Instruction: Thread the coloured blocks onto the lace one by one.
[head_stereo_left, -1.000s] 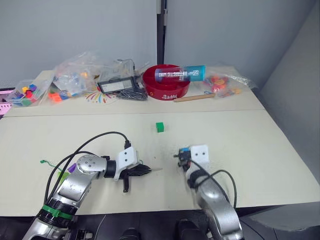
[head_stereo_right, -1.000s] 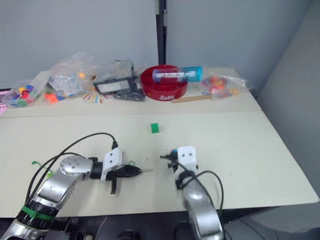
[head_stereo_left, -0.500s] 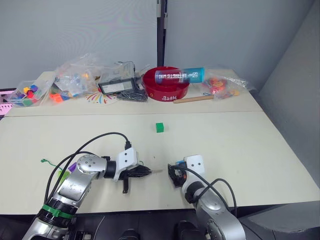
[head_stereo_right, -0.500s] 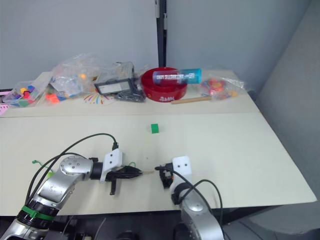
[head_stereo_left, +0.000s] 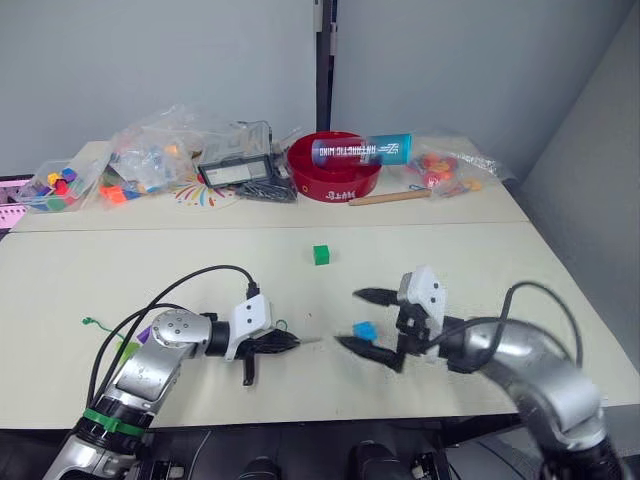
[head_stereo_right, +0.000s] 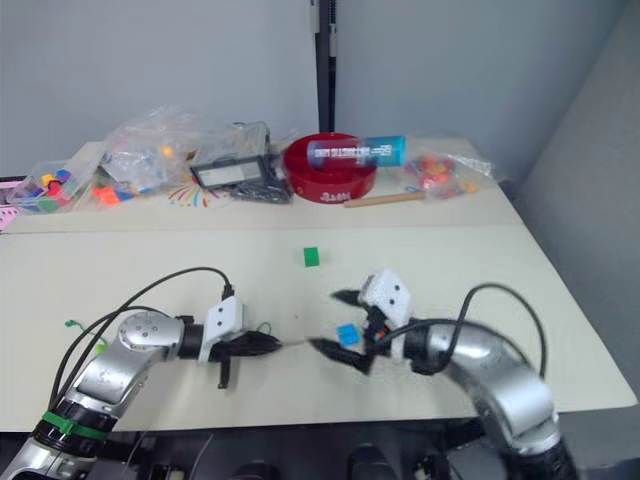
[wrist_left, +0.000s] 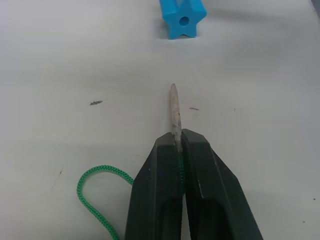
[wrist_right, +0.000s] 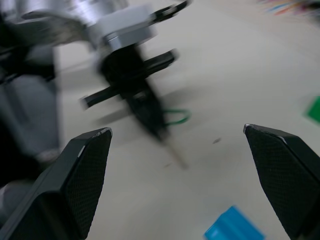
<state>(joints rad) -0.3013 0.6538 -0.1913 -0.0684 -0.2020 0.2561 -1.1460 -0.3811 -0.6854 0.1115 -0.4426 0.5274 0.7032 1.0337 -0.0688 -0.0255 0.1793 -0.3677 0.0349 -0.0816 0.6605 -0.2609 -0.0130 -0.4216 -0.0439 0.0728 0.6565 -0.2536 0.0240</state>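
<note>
Now our right gripper (head_stereo_left: 365, 320) has swung out low over the table (head_stereo_left: 520, 270) with its fingers spread wide, and the blue block (head_stereo_left: 365, 330) it carried a second ago lies loose between them. Just left of that block, our left gripper (wrist_left: 179, 150) stays clamped on the lace (wrist_left: 95, 190), pale tip aimed at its hole. Nothing looks threaded; the dark green block (head_stereo_left: 320, 255) waits beyond.

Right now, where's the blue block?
In the left eye view the blue block lies on the table near its front edge, between the open fingers of the right gripper, just ahead of the lace tip held by the left gripper.
</note>
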